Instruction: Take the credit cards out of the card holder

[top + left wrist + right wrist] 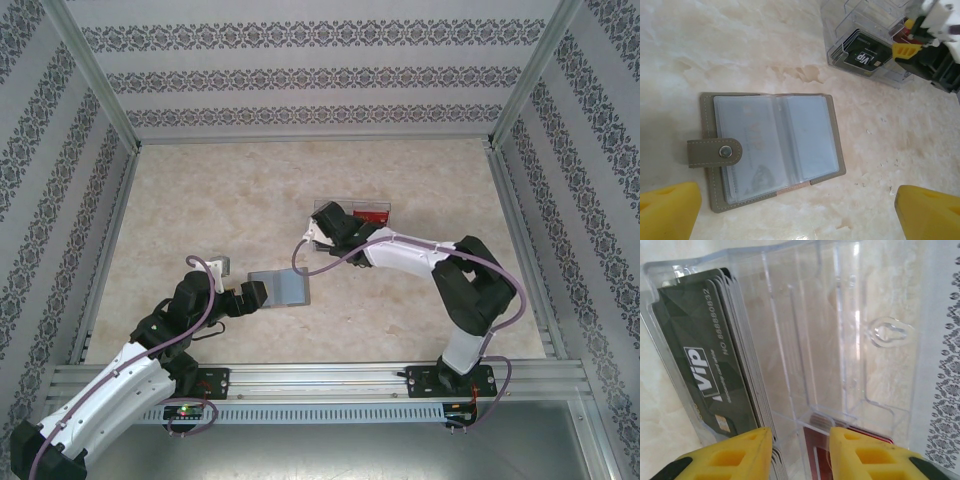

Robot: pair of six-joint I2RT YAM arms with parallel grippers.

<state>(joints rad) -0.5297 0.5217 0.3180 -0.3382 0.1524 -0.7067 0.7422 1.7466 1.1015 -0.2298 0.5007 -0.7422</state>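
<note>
My left gripper (799,212) has its jaws spread wide and empty near the card holder (772,150). The holder lies open flat on the table (740,40) with a pale card (755,150) faintly visible in its left sleeve, and the clear tray (865,75) sits at its 1 o'clock. My right gripper (800,454) is parted narrowly over that tray, gripping nothing I can see, with dark cards (695,365) at 10 o'clock and a red card (816,462) between my fingertips.

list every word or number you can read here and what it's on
"ViP": black card in the clear tray.
"NO 888880832": same card.
Small print under "ViP": too blurred to read.
"VIP", faint: pale card inside the wallet sleeve.
Red card: marks not readable.
</note>
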